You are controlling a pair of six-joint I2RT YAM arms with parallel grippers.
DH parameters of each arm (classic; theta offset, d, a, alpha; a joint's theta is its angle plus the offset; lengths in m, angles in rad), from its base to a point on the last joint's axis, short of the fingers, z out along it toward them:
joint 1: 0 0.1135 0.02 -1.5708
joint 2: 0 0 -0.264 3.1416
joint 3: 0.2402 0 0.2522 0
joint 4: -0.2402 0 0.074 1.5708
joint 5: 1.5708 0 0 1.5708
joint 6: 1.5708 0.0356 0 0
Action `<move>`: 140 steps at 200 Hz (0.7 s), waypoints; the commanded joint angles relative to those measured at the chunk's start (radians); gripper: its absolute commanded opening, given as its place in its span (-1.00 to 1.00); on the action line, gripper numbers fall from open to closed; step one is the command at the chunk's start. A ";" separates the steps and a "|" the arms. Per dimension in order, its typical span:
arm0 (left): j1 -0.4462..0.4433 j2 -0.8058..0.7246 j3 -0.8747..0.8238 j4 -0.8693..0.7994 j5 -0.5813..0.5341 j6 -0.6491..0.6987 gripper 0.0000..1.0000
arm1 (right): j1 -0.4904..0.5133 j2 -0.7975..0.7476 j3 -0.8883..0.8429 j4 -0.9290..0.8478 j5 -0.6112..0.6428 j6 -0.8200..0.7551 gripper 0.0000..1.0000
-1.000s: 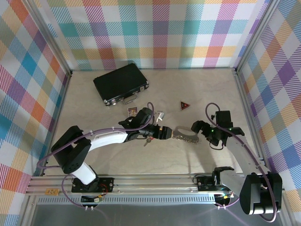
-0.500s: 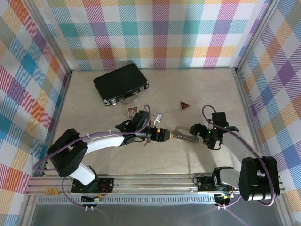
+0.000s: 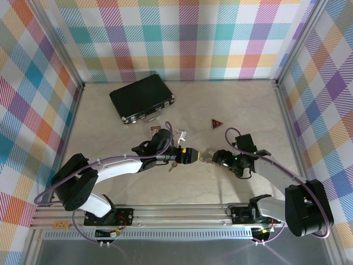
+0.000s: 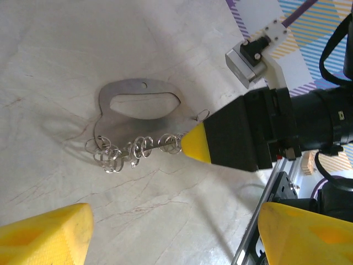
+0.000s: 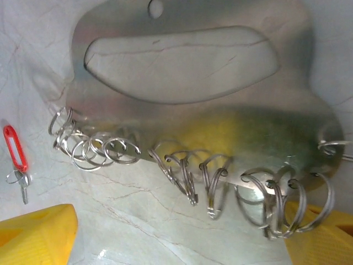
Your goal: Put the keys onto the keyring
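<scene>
The keyring [image 5: 220,124], a flat steel plate with split rings [image 5: 182,171] along one edge, lies on the marbled table [image 4: 66,44] between both grippers. The red-tagged key [image 5: 21,185] lies near the row's end, not touching it. The right gripper [image 5: 176,237] straddles the rings with its jaws wide. The left gripper [image 4: 176,232] hovers, jaws wide and empty.

A flat silvery keyring [image 5: 220,124] with split rings strung along one edge is laid on the table [image 5: 165,234]. The red-tagged key [image 5: 22,164] is seen lying near it, unattached.
</scene>
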 commanded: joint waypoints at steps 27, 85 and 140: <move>0.044 -0.055 -0.035 0.039 -0.010 -0.022 0.57 | 0.104 0.022 0.023 0.036 0.048 0.050 0.85; 0.063 -0.072 -0.069 0.068 -0.001 -0.029 0.57 | 0.117 -0.155 0.093 -0.220 0.191 0.005 0.83; 0.071 -0.135 -0.100 0.047 -0.002 0.016 0.60 | 0.106 -0.119 0.232 -0.382 0.365 -0.097 0.87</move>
